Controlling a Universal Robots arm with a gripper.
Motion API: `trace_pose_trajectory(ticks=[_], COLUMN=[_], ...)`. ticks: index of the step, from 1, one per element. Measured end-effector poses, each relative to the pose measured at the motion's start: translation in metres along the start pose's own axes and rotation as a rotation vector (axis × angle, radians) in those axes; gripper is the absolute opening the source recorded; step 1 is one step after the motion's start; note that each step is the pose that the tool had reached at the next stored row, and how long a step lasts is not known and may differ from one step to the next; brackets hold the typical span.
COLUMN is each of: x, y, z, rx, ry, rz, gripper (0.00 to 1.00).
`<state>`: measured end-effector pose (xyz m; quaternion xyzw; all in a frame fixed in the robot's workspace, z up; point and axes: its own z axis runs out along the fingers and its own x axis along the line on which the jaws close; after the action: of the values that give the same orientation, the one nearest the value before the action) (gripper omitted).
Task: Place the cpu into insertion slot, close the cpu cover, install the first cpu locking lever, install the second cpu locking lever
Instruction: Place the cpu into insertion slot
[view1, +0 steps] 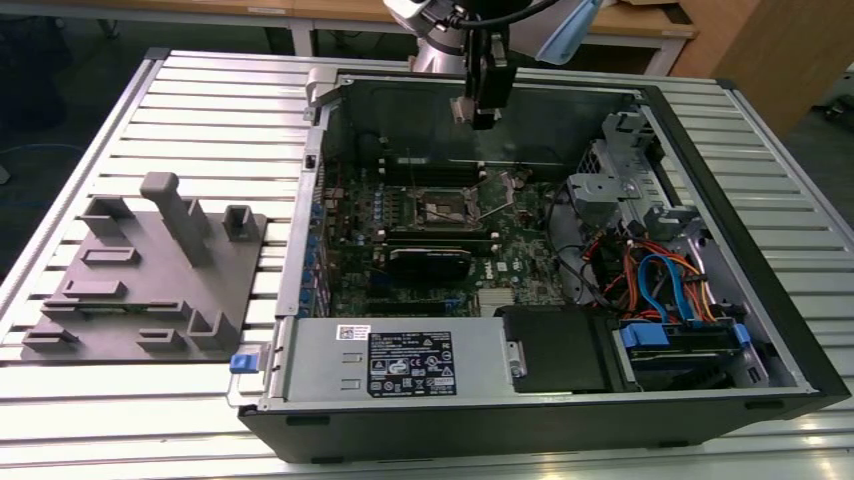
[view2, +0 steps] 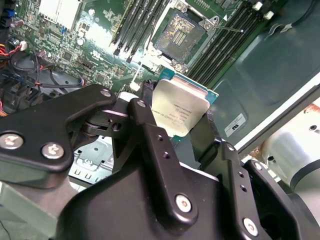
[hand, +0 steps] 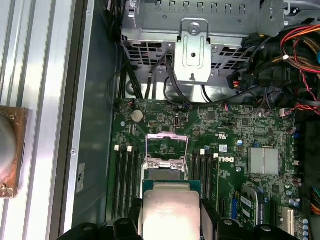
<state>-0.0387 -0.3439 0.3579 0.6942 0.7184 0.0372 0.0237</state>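
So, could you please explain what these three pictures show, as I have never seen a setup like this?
A robot arm works above an open computer case lying on a slatted metal table. The exterior view looks on from off the arm; both wrist views come from cameras on the arm, looking past its gripper. The gripper holds the cpu, a flat silver chip, above the green board. The square slot meant for it is empty. A grey moulded block lies beside the case, at the exterior view's left.
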Motion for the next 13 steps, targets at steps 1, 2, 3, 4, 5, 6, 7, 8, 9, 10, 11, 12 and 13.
trace_pose_trajectory(ticks=[1,2,3,4,5,6,7,8,9,10,11,12,13], x=[0.0,0.0,0.0,0.0,0.0,0.0,0.0,0.0,0.0,0.0,0.0,0.0,0.0], y=[0.0,-0.0001,-0.0001,-0.0001,-0.0001,-0.0001,-0.0001,-0.0001,-0.0001,-0.0001,-0.0001,-0.0001,-0.0001], z=[0.0,0.0008,0.0011,0.0011,0.0011,0.0011,0.0011,0.0012,0.0012,0.0012,0.0013,0.0013,0.0013], rx=[0.0,-0.0001,-0.0001,0.0,-0.0001,-0.0001,0.0,-0.0001,-0.0001,-0.0001,-0.0001,-0.0002,-0.0002], ry=[-0.0001,-0.0003,-0.0003,-0.0003,-0.0003,-0.0003,-0.0003,-0.0003,-0.0004,-0.0004,-0.0004,-0.0005,-0.0006], rz=[0.0,0.0,0.0,0.0,0.0,0.0,0.0,0.001,0.001,0.002,0.003,0.004,0.005], gripper=[0.54,0.54,0.54,0.54,0.54,0.54,0.54,0.54,0.54,0.54,0.54,0.54,0.54])
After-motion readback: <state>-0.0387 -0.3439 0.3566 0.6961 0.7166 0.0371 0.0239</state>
